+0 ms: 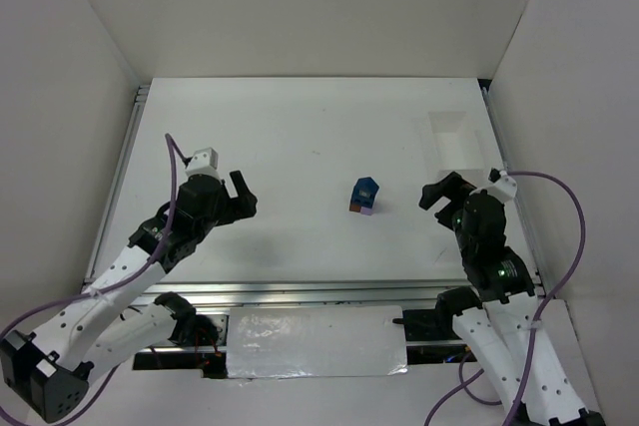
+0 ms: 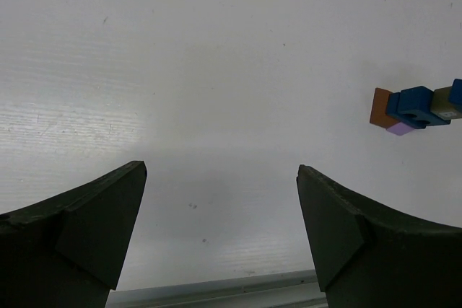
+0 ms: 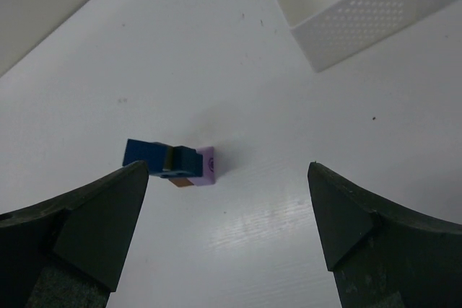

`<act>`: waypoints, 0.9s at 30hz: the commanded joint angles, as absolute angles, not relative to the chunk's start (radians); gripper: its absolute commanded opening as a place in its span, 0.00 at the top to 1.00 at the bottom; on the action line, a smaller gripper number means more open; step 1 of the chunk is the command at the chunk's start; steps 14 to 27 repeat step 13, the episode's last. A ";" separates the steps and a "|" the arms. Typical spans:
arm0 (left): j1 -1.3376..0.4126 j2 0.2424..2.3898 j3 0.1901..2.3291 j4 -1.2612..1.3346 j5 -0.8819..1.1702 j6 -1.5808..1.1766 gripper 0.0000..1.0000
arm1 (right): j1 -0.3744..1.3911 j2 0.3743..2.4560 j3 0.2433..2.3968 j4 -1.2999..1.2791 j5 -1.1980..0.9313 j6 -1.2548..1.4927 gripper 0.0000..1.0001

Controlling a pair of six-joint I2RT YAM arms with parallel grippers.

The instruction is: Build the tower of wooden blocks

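White table (image 1: 300, 137) bore the tower (image 1: 364, 196) mid-surface, blue over lavender and orange, well apart from the left gripper (image 1: 243, 197) and right gripper (image 1: 439, 190), both wide open and empty; stacking looked complete, any further move needing a loose block, none seen.

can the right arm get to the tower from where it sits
Probably yes. The right gripper is open and faces the tower across bare table; the tray sits off to the side, and the left gripper is well away.
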State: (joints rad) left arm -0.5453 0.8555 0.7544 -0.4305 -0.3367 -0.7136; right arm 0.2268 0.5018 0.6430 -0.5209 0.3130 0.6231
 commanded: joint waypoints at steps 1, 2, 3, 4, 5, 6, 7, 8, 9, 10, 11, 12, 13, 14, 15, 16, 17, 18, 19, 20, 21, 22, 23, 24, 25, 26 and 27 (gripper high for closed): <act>-0.534 0.773 0.723 -0.413 -0.334 -0.738 0.01 | 0.236 0.430 0.592 -0.621 0.325 0.624 0.00; -0.531 0.758 0.701 -0.408 -0.333 -0.736 0.01 | 0.236 0.395 0.578 -0.623 0.331 0.643 0.00; -0.529 0.749 0.692 -0.403 -0.333 -0.735 0.01 | 0.236 0.374 0.566 -0.612 0.322 0.638 0.00; -0.529 0.729 0.686 -0.403 -0.333 -0.736 0.01 | 0.238 0.358 0.546 -0.601 0.315 0.632 0.00; -0.531 0.723 0.678 -0.403 -0.336 -0.735 0.01 | 0.238 0.344 0.543 -0.595 0.307 0.624 0.00; -0.529 0.712 0.677 -0.403 -0.337 -0.733 0.01 | 0.238 0.328 0.542 -0.589 0.311 0.623 0.00; -0.529 0.712 0.670 -0.397 -0.339 -0.733 0.01 | 0.238 0.327 0.551 -0.592 0.316 0.621 0.00; -0.529 0.709 0.669 -0.393 -0.336 -0.732 0.01 | 0.238 0.334 0.557 -0.603 0.325 0.624 0.00; -0.528 0.706 0.666 -0.388 -0.334 -0.730 0.01 | 0.238 0.342 0.567 -0.607 0.334 0.627 0.00; -0.528 0.707 0.666 -0.385 -0.334 -0.730 0.01 | 0.238 0.351 0.568 -0.609 0.334 0.629 0.00; -0.528 0.710 0.667 -0.385 -0.333 -0.723 0.01 | 0.238 0.359 0.568 -0.604 0.328 0.624 0.00; -0.528 0.716 0.670 -0.385 -0.331 -0.723 0.01 | 0.238 0.377 0.566 -0.600 0.327 0.620 0.00; -0.528 0.716 0.673 -0.391 -0.333 -0.724 0.01 | 0.238 0.385 0.568 -0.598 0.330 0.624 0.00; -0.528 0.716 0.673 -0.391 -0.333 -0.724 0.01 | 0.238 0.385 0.568 -0.598 0.330 0.624 0.00; -0.528 0.716 0.673 -0.391 -0.333 -0.724 0.01 | 0.238 0.385 0.568 -0.598 0.330 0.624 0.00; -0.528 0.716 0.673 -0.391 -0.333 -0.724 0.01 | 0.238 0.385 0.568 -0.598 0.330 0.624 0.00; -0.528 0.716 0.673 -0.391 -0.333 -0.724 0.01 | 0.238 0.385 0.568 -0.598 0.330 0.624 0.00; -0.528 0.716 0.673 -0.391 -0.333 -0.724 0.01 | 0.238 0.385 0.568 -0.598 0.330 0.624 0.00; -0.528 0.716 0.673 -0.391 -0.333 -0.724 0.01 | 0.238 0.385 0.568 -0.598 0.330 0.624 0.00; -0.528 0.716 0.673 -0.391 -0.333 -0.724 0.01 | 0.238 0.385 0.568 -0.598 0.330 0.624 0.00; -0.528 0.716 0.673 -0.391 -0.333 -0.724 0.01 | 0.238 0.385 0.568 -0.598 0.330 0.624 0.00; -0.528 0.716 0.673 -0.391 -0.333 -0.724 0.01 | 0.238 0.385 0.568 -0.598 0.330 0.624 0.00; -0.528 0.716 0.673 -0.391 -0.333 -0.724 0.01 | 0.238 0.385 0.568 -0.598 0.330 0.624 0.00; -0.528 0.716 0.673 -0.391 -0.333 -0.724 0.01 | 0.238 0.385 0.568 -0.598 0.330 0.624 0.00; -0.528 0.716 0.673 -0.391 -0.333 -0.724 0.01 | 0.238 0.385 0.568 -0.598 0.330 0.624 0.00; -0.528 0.716 0.673 -0.391 -0.333 -0.724 0.01 | 0.238 0.385 0.568 -0.598 0.330 0.624 0.00; -0.528 0.716 0.673 -0.391 -0.333 -0.724 0.01 | 0.238 0.385 0.568 -0.598 0.330 0.624 0.00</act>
